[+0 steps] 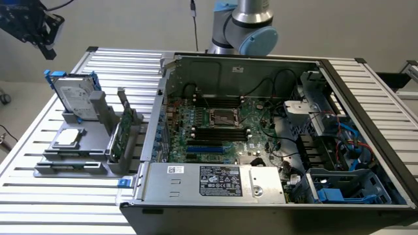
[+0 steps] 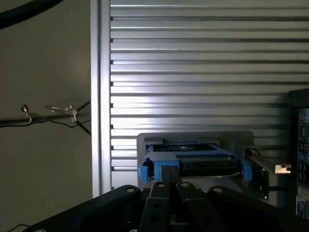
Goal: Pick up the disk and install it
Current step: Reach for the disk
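Silver-grey, white-labelled disk [image 1: 74, 97] framed in blue, leaning in stand [image 1: 98, 143], gripper [image 2: 169, 171] clenched, empty

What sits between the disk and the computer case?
In the exterior view, a green circuit card stands on edge in the grey holder between disk and computer case.

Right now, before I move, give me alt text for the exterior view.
The blue-framed disk stands tilted in a grey holder on the slatted table at the exterior view's left, with the shut, empty gripper hanging above and apart from it. An open computer case with its motherboard exposed lies to the exterior view's right.
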`<state>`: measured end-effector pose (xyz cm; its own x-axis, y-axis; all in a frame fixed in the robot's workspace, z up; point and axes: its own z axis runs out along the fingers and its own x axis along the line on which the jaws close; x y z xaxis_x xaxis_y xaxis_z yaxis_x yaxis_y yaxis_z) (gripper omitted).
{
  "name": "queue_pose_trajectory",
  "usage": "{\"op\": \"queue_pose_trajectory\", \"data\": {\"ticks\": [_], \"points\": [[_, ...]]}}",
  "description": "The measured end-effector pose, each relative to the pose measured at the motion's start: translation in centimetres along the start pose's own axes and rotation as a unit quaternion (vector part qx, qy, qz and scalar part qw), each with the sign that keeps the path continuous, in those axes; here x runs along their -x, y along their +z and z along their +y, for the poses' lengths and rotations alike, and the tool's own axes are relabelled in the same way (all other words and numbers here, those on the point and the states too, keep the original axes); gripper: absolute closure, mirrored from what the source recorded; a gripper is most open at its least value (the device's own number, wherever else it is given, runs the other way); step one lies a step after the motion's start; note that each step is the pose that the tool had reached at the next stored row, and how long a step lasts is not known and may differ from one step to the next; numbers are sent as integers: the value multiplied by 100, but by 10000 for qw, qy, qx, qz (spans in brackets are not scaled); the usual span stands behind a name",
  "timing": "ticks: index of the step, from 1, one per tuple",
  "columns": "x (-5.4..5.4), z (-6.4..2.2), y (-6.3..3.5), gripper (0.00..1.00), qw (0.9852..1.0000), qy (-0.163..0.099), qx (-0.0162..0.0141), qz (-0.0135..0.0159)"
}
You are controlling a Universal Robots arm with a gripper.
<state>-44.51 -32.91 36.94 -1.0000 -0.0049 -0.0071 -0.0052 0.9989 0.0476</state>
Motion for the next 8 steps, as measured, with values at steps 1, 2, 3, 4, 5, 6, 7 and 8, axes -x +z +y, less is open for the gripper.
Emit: {"op": "queue_pose_trajectory", "data": {"ticks": [1, 2, 3, 4, 5, 6, 7, 8], "points": [[0, 0, 0, 89, 10000, -14, 0, 1], [0, 0, 0, 89, 10000, -26, 0, 1], [0, 0, 0, 89, 10000, -38, 0, 2], [0, 0, 0, 89, 10000, -50, 1, 2], [0, 0, 0, 89, 10000, -63, 1, 3], [0, 0, 0, 89, 10000, -75, 1, 4], [0, 0, 0, 89, 10000, -87, 1, 4], [0, 0, 0, 89, 10000, -99, 1, 5]]}}
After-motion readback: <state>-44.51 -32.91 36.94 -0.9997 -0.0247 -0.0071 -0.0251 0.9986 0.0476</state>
